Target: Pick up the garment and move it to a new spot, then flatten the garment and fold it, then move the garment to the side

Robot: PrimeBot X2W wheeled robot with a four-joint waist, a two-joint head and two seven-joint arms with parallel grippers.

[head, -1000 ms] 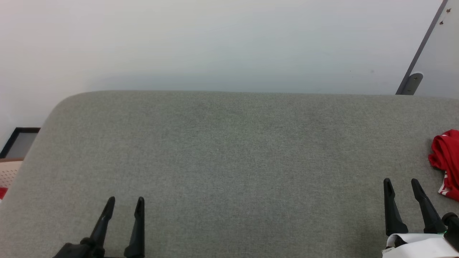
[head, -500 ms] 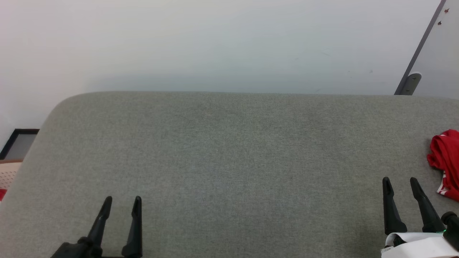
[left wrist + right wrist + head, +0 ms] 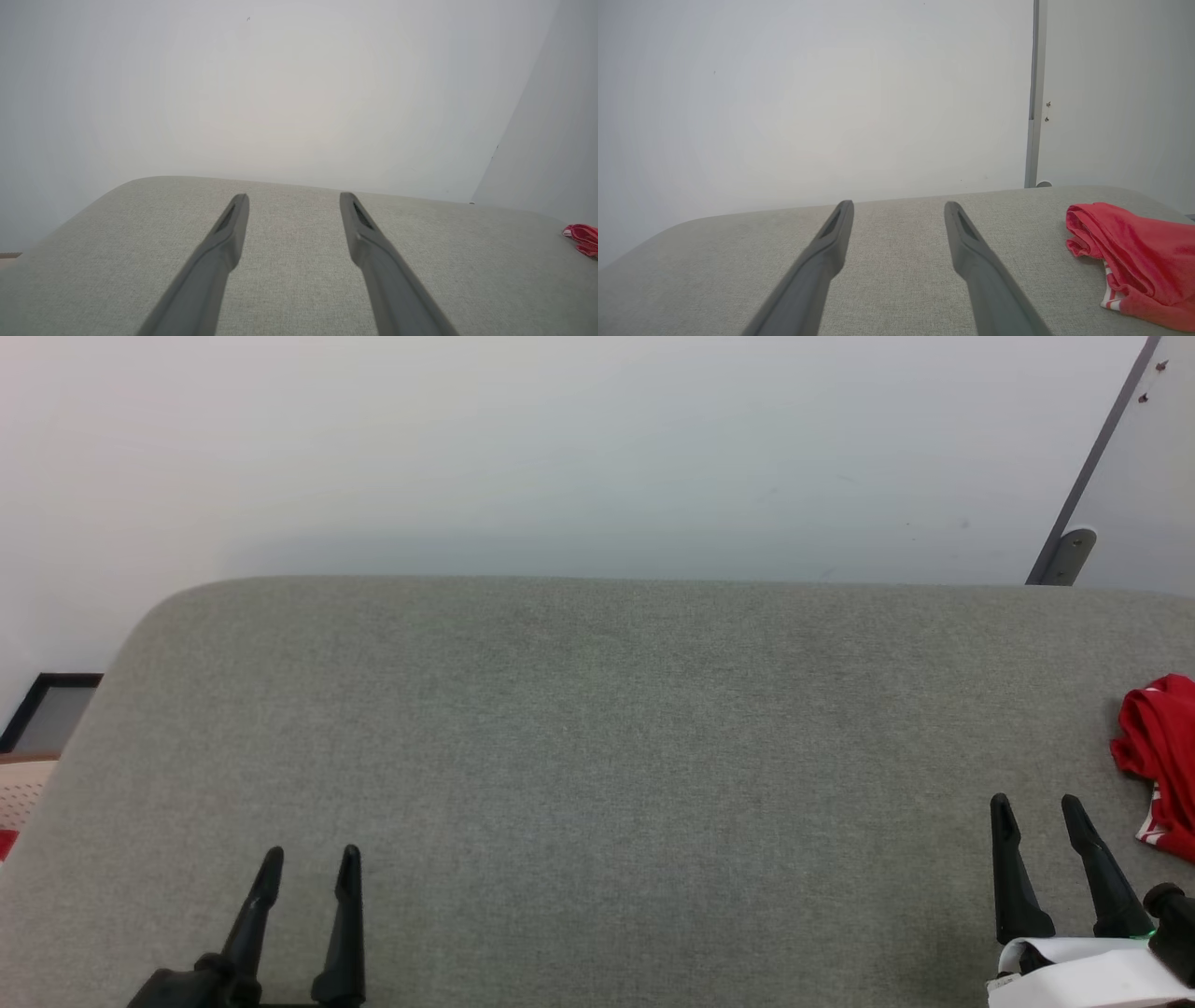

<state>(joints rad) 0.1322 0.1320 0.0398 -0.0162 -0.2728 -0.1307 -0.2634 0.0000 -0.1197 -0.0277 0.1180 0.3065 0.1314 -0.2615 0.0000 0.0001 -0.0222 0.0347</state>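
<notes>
Garment, place: We find the garment (image 3: 1162, 737) at the far right edge of the tabletop (image 3: 597, 728), partly cut off by the head view's border. It lies near the right tool, to its right, and does not touch it.
Garment, shape: It is bunched into soft rolls with rounded red folds on top. A strip of white-red striped trim shows at its near edge in the right wrist view (image 3: 1134, 252). We see neither a flat spread nor a crisp rectangle.
Garment, material: The fabric looks limp and slightly fuzzy. We judge it would sag and drape from any single pinch.
Left tool (image 3: 311, 855): Its jaws stand wide with nothing between them. It is well above the near left of the tabletop, and its long dark tapered fingers point toward the wall (image 3: 560, 448).
Right tool (image 3: 1034, 801): It is equally wide and holds nothing. It sits at the near right, parallel to its partner.
Why held so: Both sit level near the front edge, which reads to us as a rest or ready pose. The wide grey middle lies between them.
Tabletop, surface: It has a matte grey woven covering and a rounded far-left corner. We judge it grippy enough to drag on cloth.
Stage: The scene fits a bundle waiting at the side to be fetched. It equally fits one set aside after folding. The loose shape does not let us settle which.
</notes>
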